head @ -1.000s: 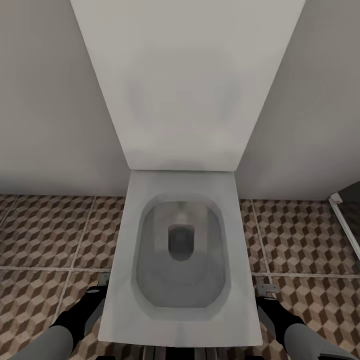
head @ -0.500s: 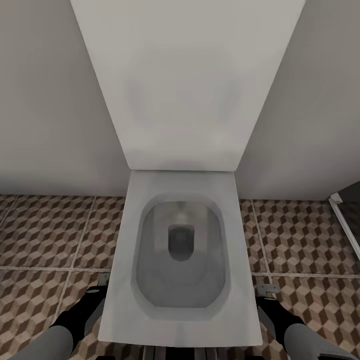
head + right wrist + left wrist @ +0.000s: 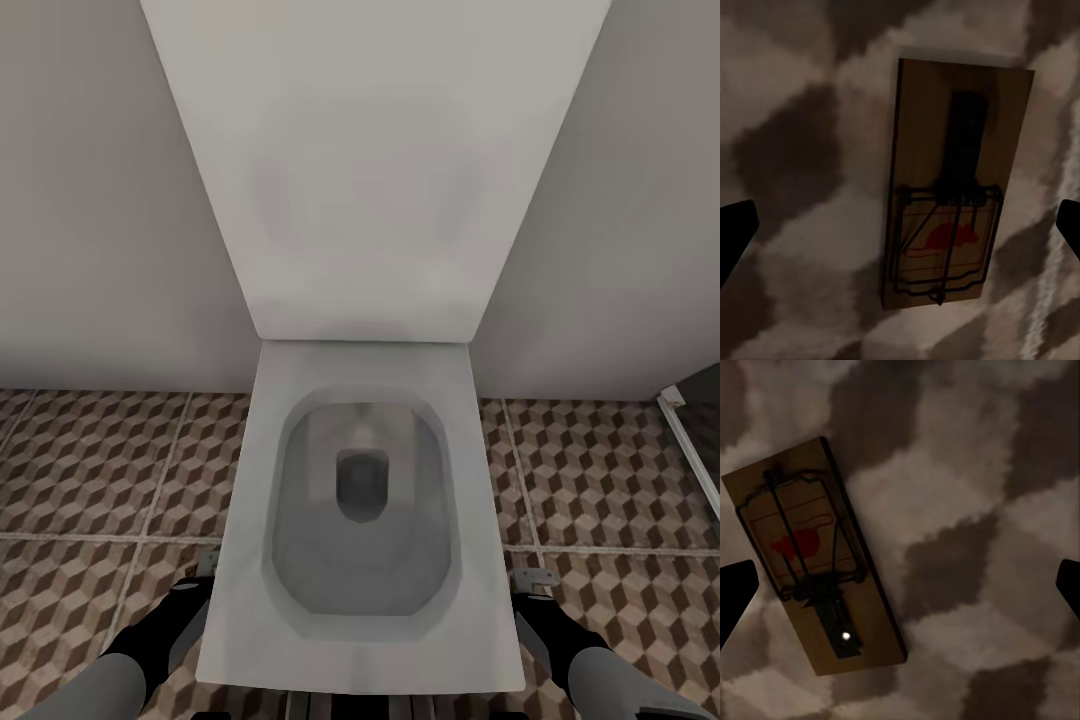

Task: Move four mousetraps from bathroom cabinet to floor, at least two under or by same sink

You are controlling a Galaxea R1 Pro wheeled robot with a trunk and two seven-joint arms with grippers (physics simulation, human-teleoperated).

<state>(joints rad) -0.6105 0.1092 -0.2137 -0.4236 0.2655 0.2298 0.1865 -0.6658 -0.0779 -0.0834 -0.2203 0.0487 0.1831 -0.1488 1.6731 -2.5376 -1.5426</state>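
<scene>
Change: my left gripper has shifted slightly since a second ago; my head view, right arm and the toilet sit exactly as before.
Left gripper: my jaws are spread wide and released, holding nothing, the dark fingertips standing at 9 and 3 o'clock in my left wrist view.
Left mousetrap: it lies flat on the bathroom floor below my left gripper, toward 9 o'clock of centre, tilted, its red mark facing up under the wire bar.
Right gripper: my jaws are likewise released and wide apart, grasping nothing.
Right mousetrap: it lies flat on the cube-patterned tile between my fingertips, slightly toward 3 o'clock of centre, its red mouse print facing up.
Toilet: it fills the middle of my head view, lid raised against the wall at 12 o'clock, bowl open.
Arms: my left arm reaches down at 7 o'clock of the bowl, my right arm at 5 o'clock, both close beside the toilet.
</scene>
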